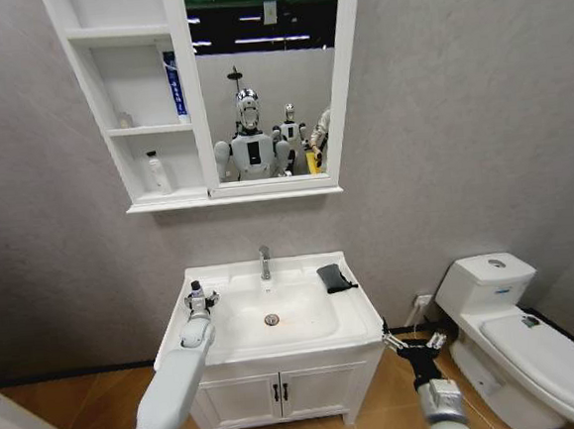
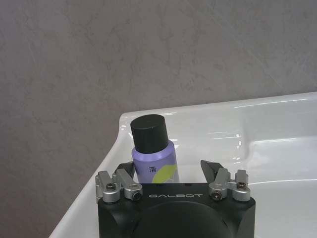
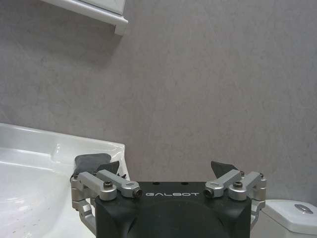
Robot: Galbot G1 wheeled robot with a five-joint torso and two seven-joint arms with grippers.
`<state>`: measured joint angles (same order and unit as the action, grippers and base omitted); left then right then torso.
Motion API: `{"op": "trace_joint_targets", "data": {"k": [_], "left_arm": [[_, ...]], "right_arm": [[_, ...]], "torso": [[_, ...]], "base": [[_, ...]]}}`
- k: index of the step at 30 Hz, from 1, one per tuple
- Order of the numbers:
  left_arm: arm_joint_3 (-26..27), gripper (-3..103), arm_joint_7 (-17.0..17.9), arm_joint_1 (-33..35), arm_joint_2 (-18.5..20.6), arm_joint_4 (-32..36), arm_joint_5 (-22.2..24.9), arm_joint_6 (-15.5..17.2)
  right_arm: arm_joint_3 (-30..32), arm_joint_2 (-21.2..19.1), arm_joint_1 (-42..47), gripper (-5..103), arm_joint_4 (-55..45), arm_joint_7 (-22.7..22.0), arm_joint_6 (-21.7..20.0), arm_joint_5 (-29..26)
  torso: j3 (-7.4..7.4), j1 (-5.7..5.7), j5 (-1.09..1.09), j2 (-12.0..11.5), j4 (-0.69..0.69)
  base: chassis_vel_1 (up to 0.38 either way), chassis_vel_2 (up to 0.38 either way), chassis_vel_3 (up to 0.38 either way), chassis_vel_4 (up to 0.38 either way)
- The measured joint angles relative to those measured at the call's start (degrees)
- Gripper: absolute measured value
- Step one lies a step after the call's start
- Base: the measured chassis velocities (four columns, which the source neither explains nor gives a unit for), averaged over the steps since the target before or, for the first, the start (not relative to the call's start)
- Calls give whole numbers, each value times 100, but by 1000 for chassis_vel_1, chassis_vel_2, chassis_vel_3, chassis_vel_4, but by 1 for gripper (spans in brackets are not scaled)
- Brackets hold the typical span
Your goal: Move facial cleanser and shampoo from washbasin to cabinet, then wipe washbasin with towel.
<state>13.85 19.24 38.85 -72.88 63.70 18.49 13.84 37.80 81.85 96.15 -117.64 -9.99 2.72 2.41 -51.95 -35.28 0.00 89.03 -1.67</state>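
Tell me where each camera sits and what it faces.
Head view: high, looking down at washbasin, cabinet; both arms show.
Left wrist view: behind open left gripper, facing purple bottle at the basin's corner.
Right wrist view: behind open right gripper, facing wall, towel.
Shared: washbasin in all.

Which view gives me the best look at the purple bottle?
The left wrist view: the purple bottle stands upright between the open left pincer fingers. The head view shows it tiny at the washbasin's left corner.
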Motion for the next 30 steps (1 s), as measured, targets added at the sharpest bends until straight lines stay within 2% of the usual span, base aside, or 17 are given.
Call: {"op": "trace_joint_targets", "data": {"k": [2,3,5,6,8,13,16,18,19,20,21,22,24,26,27,28,30], "left_arm": [[28,67,-15,-86,-7,-130,-33,-51],[28,67,-15,-86,-7,-130,-33,-51],[45,55,-26,-103,11,-136,-33,-62],[45,55,-26,-103,11,-136,-33,-62],[51,45,-32,-65,74,-25,-13,-63],[57,43,-37,39,162,205,92,-47],[58,43,65,189,308,661,272,37],[51,43,475,412,658,1807,753,332],[51,43,475,412,658,1807,753,332],[51,43,786,482,824,2279,1017,509],[51,43,786,482,824,2279,1017,509],[49,43,1126,523,1017,2753,1326,698],[33,43,1541,498,1404,3562,1844,1048],[9,43,1915,297,1913,4422,2610,1506],[2,43,2018,146,2133,4703,2961,1686],[2,43,2018,146,2133,4703,2961,1686],[-66,43,2109,-284,2462,4943,3480,1952]], "right_arm": [[-15,5,31,100,24,2,29,39],[-15,5,31,100,24,2,29,39],[-14,-8,43,100,41,2,40,46],[-14,-8,43,100,41,2,40,46],[-13,-19,38,100,62,2,45,53],[-40,-15,9,100,67,-3,39,74],[-57,-8,-2,100,66,-6,20,93],[-66,-7,-35,100,66,-6,7,108],[-66,-7,-35,100,66,-6,7,108],[-69,-7,-56,100,77,-7,5,118],[-69,-7,-56,100,77,-7,5,118],[-80,-2,-81,100,97,-10,4,135],[-98,9,-105,100,116,-20,4,160],[-112,12,-103,100,122,-22,4,169],[-114,9,-96,100,126,-22,4,174],[-114,9,-96,100,126,-22,4,174],[-120,4,-71,100,132,-21,3,183]], "torso": [[0,0,0,0,0],[0,0,0,0,0],[0,0,0,0,0],[0,0,0,0,0],[0,0,0,0,0],[0,0,-1,0,1],[0,0,-3,0,0],[1,0,1,0,0],[1,0,1,0,0],[2,1,2,0,1],[2,1,2,0,1],[1,1,-3,0,1],[1,1,-2,0,2],[1,1,0,0,1],[2,1,1,1,1],[2,1,1,1,1],[1,2,-1,1,2]], "base": [[0,0,0,0],[0,0,0,0],[0,0,0,0],[0,0,0,0],[0,0,0,0],[0,0,0,0],[0,0,0,0],[0,0,0,0],[0,0,0,0],[0,0,0,0],[0,0,0,0],[0,0,0,0],[0,0,0,0],[0,0,0,0],[0,0,0,0],[0,0,0,0],[0,0,0,0]]}}
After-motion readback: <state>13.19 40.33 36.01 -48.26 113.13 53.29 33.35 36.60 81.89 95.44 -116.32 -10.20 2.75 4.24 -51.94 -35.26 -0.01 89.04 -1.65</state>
